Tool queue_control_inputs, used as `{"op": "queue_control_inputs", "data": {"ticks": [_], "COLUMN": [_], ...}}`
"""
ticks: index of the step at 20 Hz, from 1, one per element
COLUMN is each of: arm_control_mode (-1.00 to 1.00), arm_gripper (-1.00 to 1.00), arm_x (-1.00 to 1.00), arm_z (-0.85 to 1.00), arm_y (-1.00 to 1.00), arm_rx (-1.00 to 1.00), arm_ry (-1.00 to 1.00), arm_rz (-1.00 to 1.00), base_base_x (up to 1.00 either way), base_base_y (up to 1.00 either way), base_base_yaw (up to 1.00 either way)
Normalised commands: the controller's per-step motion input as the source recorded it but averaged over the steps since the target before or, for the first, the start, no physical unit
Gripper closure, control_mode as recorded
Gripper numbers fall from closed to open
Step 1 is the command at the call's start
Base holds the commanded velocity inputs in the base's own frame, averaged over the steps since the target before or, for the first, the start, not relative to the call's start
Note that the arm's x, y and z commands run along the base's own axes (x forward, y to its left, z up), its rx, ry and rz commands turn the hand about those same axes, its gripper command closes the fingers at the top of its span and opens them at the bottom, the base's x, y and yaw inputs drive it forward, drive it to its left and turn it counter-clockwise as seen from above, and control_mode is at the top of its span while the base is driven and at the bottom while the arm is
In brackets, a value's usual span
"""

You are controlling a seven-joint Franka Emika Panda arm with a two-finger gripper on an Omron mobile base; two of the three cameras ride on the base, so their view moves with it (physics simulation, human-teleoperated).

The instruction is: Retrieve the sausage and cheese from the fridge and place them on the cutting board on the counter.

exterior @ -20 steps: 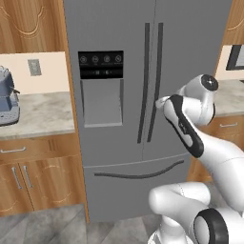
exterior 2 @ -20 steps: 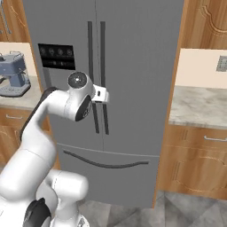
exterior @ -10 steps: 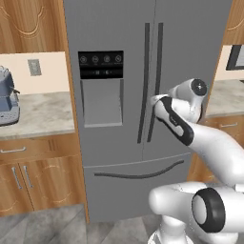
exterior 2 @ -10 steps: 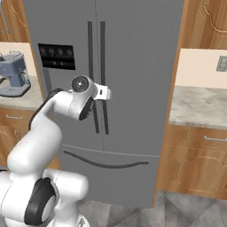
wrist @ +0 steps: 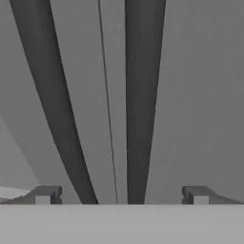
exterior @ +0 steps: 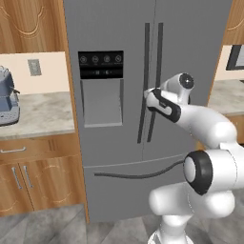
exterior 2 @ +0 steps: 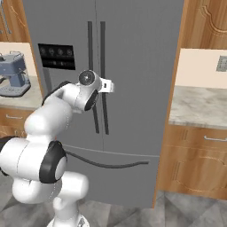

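- The end effector [wrist: 121,195] is spread wide, its fingertips [wrist: 45,194] flanking both dark door handles [wrist: 143,95] near the fridge's centre seam, presumably lining up to pull a door.
- The fridge [exterior: 119,38] stands closed, so the cheese and sausage are hidden inside.
- A coffee machine [exterior 2: 15,73] sits on the surface [exterior: 38,112] left of the fridge.

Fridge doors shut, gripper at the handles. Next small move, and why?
Probably ease forward and shift toward one dark bar handle. The tall grey French-door fridge is closed, and the open gripper spans both handles, gripping neither.
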Motion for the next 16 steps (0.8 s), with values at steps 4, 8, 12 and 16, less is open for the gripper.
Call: {"op": "queue_control_inputs", "data": {"ticks": [4,8,12,16], "arm_control_mode": [-1.0,-1.0,-1.0,-1.0], "arm_gripper": [-1.0,-1.0,-1.0,-1.0], "arm_x": [0.61,0.56,0.53,0.42], "arm_z": [0.0,0.0,0.0,0.0], "arm_y": [-0.05,-0.19,-0.11,-0.07], "arm_rx": [0.0,0.0,0.0,0.0], "arm_ry": [0.0,0.0,0.0,0.0], "arm_rz": [0.0,0.0,0.0,0.0], "base_base_x": [0.0,0.0,0.0,0.0], "base_base_y": [0.0,0.0,0.0,0.0], "base_base_yaw": [0.0,0.0,0.0,0.0]}}
